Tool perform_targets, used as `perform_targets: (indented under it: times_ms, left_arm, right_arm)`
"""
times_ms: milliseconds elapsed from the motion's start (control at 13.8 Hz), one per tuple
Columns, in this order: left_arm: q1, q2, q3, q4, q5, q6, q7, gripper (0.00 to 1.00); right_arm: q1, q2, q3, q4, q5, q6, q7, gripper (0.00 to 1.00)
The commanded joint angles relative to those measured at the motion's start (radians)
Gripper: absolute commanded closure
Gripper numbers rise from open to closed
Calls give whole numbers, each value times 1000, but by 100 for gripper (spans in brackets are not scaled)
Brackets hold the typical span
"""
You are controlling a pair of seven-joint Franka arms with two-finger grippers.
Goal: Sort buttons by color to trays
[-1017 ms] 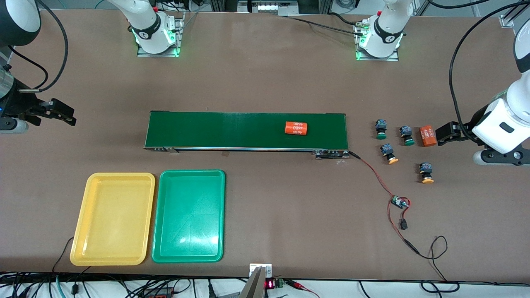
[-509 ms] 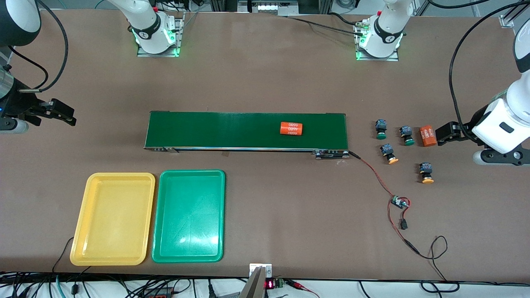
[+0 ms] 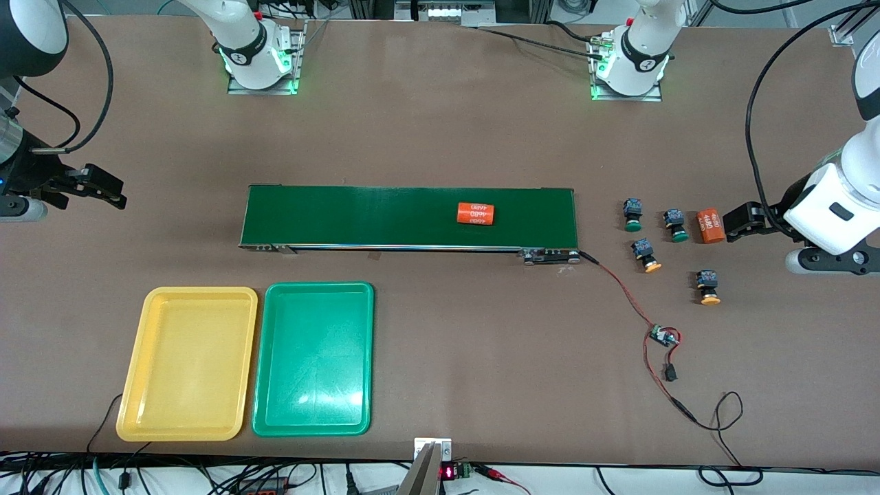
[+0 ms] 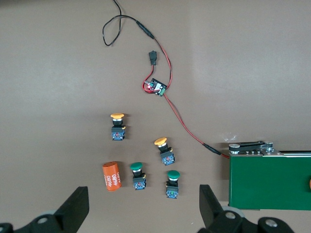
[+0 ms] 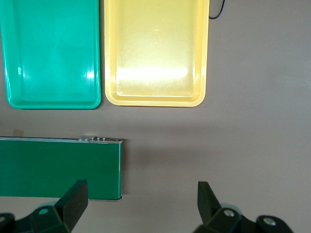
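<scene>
- Four buttons lie loose on the brown table (image 3: 440,137) past the conveyor belt (image 3: 357,216), toward the left arm's end: two green-capped buttons (image 3: 632,214) farther from the front camera, two orange-capped buttons (image 3: 647,254) nearer to it, all apart from one another.
- Each button has a black body, a blue top and a round cap. All four lie tipped on their sides, caps pointing toward the front camera.
- They look small, light and rigid. The domed caps are likely slick, so the squarer black body seems the surer place to pinch, with the jaws set across its flat sides.
- Lying on their sides, they may roll or skid if nudged.
- An orange cylinder (image 3: 711,225) with white numerals rests beside the green-capped pair, and a second cylinder (image 3: 476,213) sits on the belt. Neither is a button.
- The left gripper (image 4: 144,208) hangs with jaws wide, holding nothing, over the table beside the orange cylinder.
- The right gripper (image 5: 143,204) waits with jaws wide and empty, over bare table off the belt's end toward the right arm.
- The yellow tray (image 3: 189,295) and green tray (image 3: 316,290) sit side by side, nearer the front camera than the belt, both bare.
- No button has been sorted yet. A red wire (image 3: 622,292) runs from the belt to a small circuit board (image 3: 663,337).
</scene>
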Motion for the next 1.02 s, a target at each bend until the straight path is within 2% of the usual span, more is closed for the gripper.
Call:
perform_targets:
  times_ms: [0,945]
  left_arm:
    - [-4,11,-8,25,17,-14,-8,0]
    - [5,8,-11,10,17,-18,-6,0]
  right_arm:
    - [-9,11,6,19,7,-3,7,0]
    - [-10,22,6,21,7,-3,7,0]
